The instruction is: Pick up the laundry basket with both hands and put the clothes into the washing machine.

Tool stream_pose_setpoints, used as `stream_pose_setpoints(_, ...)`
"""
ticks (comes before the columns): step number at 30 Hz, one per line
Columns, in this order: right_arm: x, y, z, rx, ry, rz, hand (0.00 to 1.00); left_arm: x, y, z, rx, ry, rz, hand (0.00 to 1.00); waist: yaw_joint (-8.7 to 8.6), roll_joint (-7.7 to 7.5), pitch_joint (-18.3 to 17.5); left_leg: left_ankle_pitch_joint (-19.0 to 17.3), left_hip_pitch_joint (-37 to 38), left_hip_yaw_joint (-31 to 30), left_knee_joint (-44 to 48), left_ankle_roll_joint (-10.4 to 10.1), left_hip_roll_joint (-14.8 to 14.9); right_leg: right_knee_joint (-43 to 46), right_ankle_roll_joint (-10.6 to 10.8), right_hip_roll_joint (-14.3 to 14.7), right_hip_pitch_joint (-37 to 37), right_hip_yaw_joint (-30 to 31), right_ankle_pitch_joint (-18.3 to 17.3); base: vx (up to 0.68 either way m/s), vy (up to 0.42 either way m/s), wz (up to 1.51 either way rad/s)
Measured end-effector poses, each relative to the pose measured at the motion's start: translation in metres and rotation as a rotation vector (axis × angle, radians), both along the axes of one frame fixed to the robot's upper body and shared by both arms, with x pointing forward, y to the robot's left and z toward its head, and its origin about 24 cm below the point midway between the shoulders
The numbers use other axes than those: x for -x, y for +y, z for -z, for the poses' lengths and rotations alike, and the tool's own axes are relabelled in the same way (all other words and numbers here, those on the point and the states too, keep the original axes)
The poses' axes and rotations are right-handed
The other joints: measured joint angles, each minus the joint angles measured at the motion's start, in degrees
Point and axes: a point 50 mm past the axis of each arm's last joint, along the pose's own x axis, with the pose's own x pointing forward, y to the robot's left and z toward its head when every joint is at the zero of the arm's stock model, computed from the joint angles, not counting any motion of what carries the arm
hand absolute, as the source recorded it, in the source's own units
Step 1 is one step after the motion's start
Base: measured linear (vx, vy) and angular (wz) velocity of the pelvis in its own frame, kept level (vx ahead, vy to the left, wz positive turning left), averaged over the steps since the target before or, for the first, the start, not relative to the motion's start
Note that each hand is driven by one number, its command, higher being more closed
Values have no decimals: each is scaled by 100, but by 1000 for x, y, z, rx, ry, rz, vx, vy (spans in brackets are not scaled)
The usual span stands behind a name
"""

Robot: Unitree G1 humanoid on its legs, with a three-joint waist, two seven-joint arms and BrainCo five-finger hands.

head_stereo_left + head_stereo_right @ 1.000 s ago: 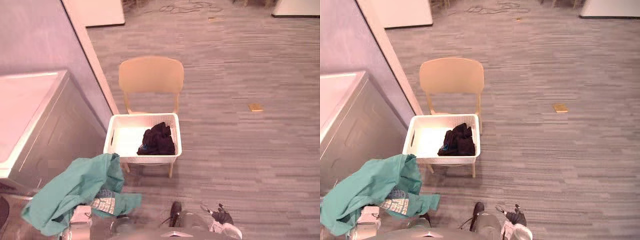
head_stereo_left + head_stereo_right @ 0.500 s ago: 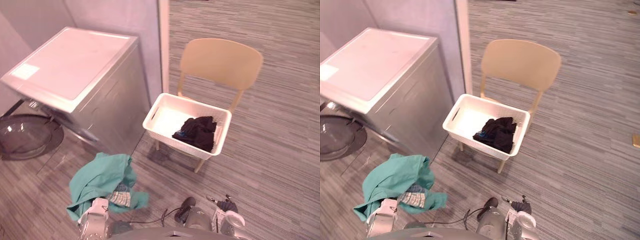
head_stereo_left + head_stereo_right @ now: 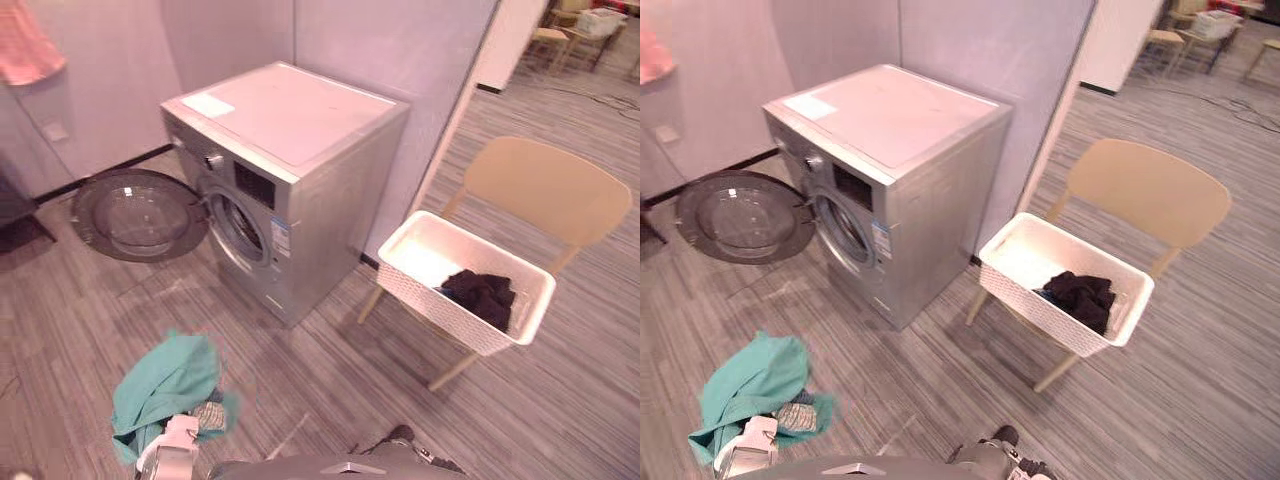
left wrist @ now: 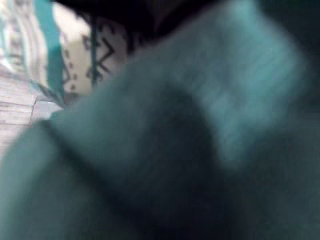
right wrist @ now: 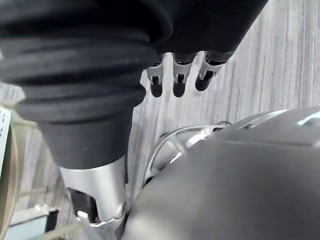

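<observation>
A white laundry basket (image 3: 408,268) sits on the seat of a tan chair (image 3: 548,188), with dark clothes (image 3: 481,294) in its right end. To its left stands a silver washing machine (image 3: 292,130). Its round door (image 3: 130,214) is swung wide open to the left and the drum opening (image 3: 238,226) shows. A teal garment (image 3: 164,384) with a patterned piece hangs over my left hand at the lower left, just above my left arm (image 3: 172,456); the same teal cloth (image 4: 200,150) covers the hand. My right hand (image 5: 178,80) hangs by my side with relaxed fingers, holding nothing.
A purple wall runs behind the machine, ending at a pale post (image 3: 455,120) beside the chair. A pink cloth (image 3: 24,45) hangs at the top left. Chairs and a table (image 3: 575,22) stand far back right. Grey striped floor (image 3: 300,370) lies before the machine.
The camera has swung left: the machine's front and open door have come into view and the basket sits further right. The teal garment still hangs on my left hand.
</observation>
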Motion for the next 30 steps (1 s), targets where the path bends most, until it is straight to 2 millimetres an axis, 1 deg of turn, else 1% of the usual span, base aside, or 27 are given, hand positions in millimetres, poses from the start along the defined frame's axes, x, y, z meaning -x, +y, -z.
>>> stream_pose_setpoints(1,3,2,0,1,-5,5,0,-1,-2,0,1,-3,14,100,-13,34,19,2,-111,-248,80,54,-19,19,-229,171,3,519,-314,-201,29,138)
stream_pose_setpoints(2,1,3,-2,5,-19,5,0,-2,-5,-1,0,-7,32,100,-48,66,35,17,-231,-530,152,111,-53,76,-387,374,5,1063,-663,-171,15,155)
stream_pose_setpoints(3,8,5,-2,4,-16,13,0,-3,-8,-1,0,-11,56,100,-120,67,44,67,-344,-900,151,192,-165,150,-408,584,48,1754,-1023,-102,11,146)
stream_pose_setpoints(4,10,5,-2,4,-19,20,0,-4,-9,-1,-1,-11,64,100,-162,59,72,85,-373,-1092,155,221,-215,179,-372,667,128,1992,-1180,-74,5,154)
stream_pose_setpoints(5,14,11,0,-13,-21,37,0,-4,-8,-1,-11,-9,85,100,-187,37,97,108,-387,-1384,137,262,-290,315,-352,806,209,2396,-1377,-15,-32,129)
stream_pose_setpoints(6,15,18,0,-30,-29,45,0,-5,-7,-2,-38,-6,114,100,-206,-16,78,96,-386,-1608,143,241,-307,531,-243,929,240,2676,-1446,19,-91,118)
stream_pose_setpoints(7,13,23,1,-39,-40,29,0,-6,-6,-4,-63,-5,137,100,-228,-125,85,76,-390,-1731,142,201,-286,665,-166,990,250,2737,-1417,45,-122,75)
stream_pose_setpoints(8,12,26,1,-44,-48,25,0,-8,-7,-5,-73,-9,152,100,-231,-185,100,65,-392,-1784,141,141,-253,709,-105,1020,251,2731,-1367,80,-163,43)
stream_pose_setpoints(9,11,29,1,-46,-53,19,0,-10,-10,-6,-85,-14,188,100,-226,-228,115,41,-403,-1852,132,7,-112,781,187,1118,244,2665,-1256,115,-184,17)
stream_pose_setpoints(10,9,30,1,-47,-58,0,0,-15,-18,-7,-73,-27,219,100,-232,-223,116,66,-446,-1867,92,-112,45,787,560,1240,225,2618,-1230,123,-185,6)
stream_pose_setpoints(11,8,30,0,-44,-63,-1,0,-19,-23,-8,-65,-39,241,100,-239,-225,114,81,-476,-1876,56,-139,100,779,782,1272,206,2582,-1201,134,-184,1)
stream_pose_setpoints(12,7,28,0,-35,-70,-1,0,-30,-34,-12,-48,-72,282,100,-243,-246,122,164,-501,-1862,-34,-189,184,769,918,1342,188,2518,-1143,106,-151,12)
stream_pose_setpoints(13,2,26,-2,-29,-87,-3,0,-41,-47,-17,-25,-111,326,100,-295,-211,192,262,-509,-1727,-105,-166,212,772,916,1349,184,2509,-1144,106,-145,14)
stream_pose_setpoints(15,-2,21,-5,-11,-109,0,0,-51,-59,-24,4,-167,347,100,-336,-131,217,315,-472,-1596,-150,-194,241,802,914,1349,184,2513,-1149,71,-51,5)
stream_pose_setpoints(17,-2,19,-6,-4,-110,-2,0,-60,-62,-32,4,-212,356,100,-370,-108,201,331,-466,-1592,-193,-224,243,814,901,1350,185,2514,-1217,36,3,3)
stream_pose_setpoints(18,-1,20,-5,-7,-105,-3,0,-64,-63,-36,0,-231,362,100,-381,-110,201,328,-466,-1609,-217,-223,246,825,898,1350,186,2516,-1328,14,-7,9)
stream_pose_setpoints(19,1,20,-5,-9,-99,0,0,-67,-62,-39,-8,-245,366,100,-397,-78,207,324,-455,-1631,-266,-216,258,844,962,1353,186,2514,-1404,20,-27,10)
stream_pose_setpoints(20,2,20,-4,-11,-93,2,0,-66,-61,-40,-11,-247,366,100,-411,-45,198,294,-419,-1654,-327,-173,305,876,978,1393,185,2512,-1461,40,-67,12)
stream_pose_setpoints(21,8,19,-3,-13,-77,18,0,-65,-61,-40,-12,-247,365,100,-432,28,137,257,-390,-1725,-434,-121,400,921,963,1494,181,2504,-1553,69,-109,19)
stream_pose_setpoints(23,13,17,-2,-15,-62,35,0,-60,-60,-39,-12,-239,358,100,-492,139,-70,306,-265,-1779,-799,80,643,954,808,1704,146,2384,-1741,127,-127,20)
stream_pose_setpoints(24,13,19,-1,-20,-60,33,0,-57,-59,-38,-19,-233,364,100,-511,117,-138,479,-183,-1791,-769,284,702,963,821,1789,202,2361,-1845,165,-116,14)
stream_pose_setpoints(25,13,19,-1,-21,-60,34,0,-57,-60,-38,-20,-232,375,100,-508,115,-140,564,-340,-1794,-435,348,693,960,784,1803,247,2339,-1867,187,-164,17)
stream_pose_setpoints(26,14,18,-1,-18,-60,39,0,-53,-61,-38,-18,-226,383,100,-515,125,-148,785,-714,-1789,355,305,662,836,760,1820,422,2263,-1865,169,-215,25)
stream_pose_setpoints(27,12,17,-2,-10,-67,36,0,-52,-62,-40,-16,-235,382,100,-530,156,-149,1142,-1164,-1736,1150,130,677,709,742,1876,632,2155,-1849,172,-231,28)
stream_pose_setpoints(28,12,16,-2,-8,-67,34,0,-52,-62,-40,-15,-239,380,100,-511,162,-146,1364,-1347,-1706,1461,72,708,641,715,1906,738,2096,-1842,192,-236,32)
stream_pose_setpoints(29,11,17,-2,-8,-67,20,0,-52,-61,-40,-9,-237,373,100,-490,211,-130,1854,-1579,-1514,1860,39,806,444,612,1943,967,2032,-1796,180,-178,25)
stream_pose_setpoints(30,7,15,-3,2,-72,6,0,-52,-58,-39,-8,-236,365,100,-439,139,-109,2010,-1790,-1231,2242,89,917,206,527,1916,1172,1984,-1739,169,-147,14)
